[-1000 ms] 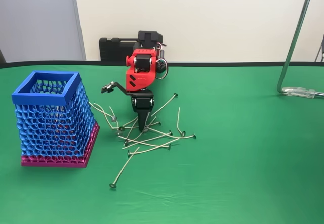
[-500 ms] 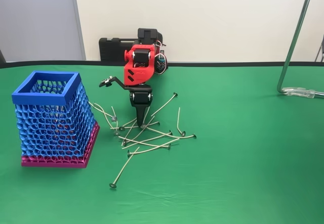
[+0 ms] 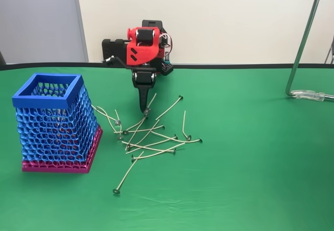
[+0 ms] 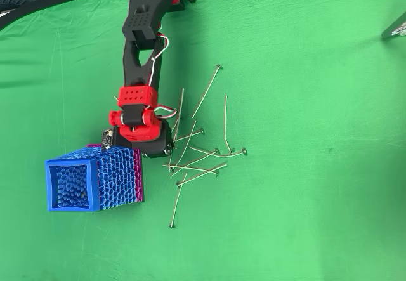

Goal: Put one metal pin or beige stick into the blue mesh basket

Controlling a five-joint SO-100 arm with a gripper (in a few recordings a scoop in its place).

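Fixed view: gripper hangs tip-down above the far side of the pin pile, clear of the tabletop. Fingers look pressed together into one dark point; a thin pin appears to run up beside the tip, prob. pinched, but too fine to confirm. Overhead view: wrist covers the tip, so no check there.

Basket stands upright near the left edge of the tabletop in the fixed view, mouth open upward, just beside the pile; a pin or two reach close to its magenta base. Nothing visible inside through the mesh, can't be sure.

Handling (judgement): pins are light, thin, stiff wire w/ small round heads, likely slick. Easy to lose or rotate in the fingers, and tangled neighbours may drag along. Best hold: mid-shaft, across the length, on an outlying pin, e.g. the lone one nearest the front edge. Basket mouth wide, so the drop should be forgiving; mesh may catch a pin tip.
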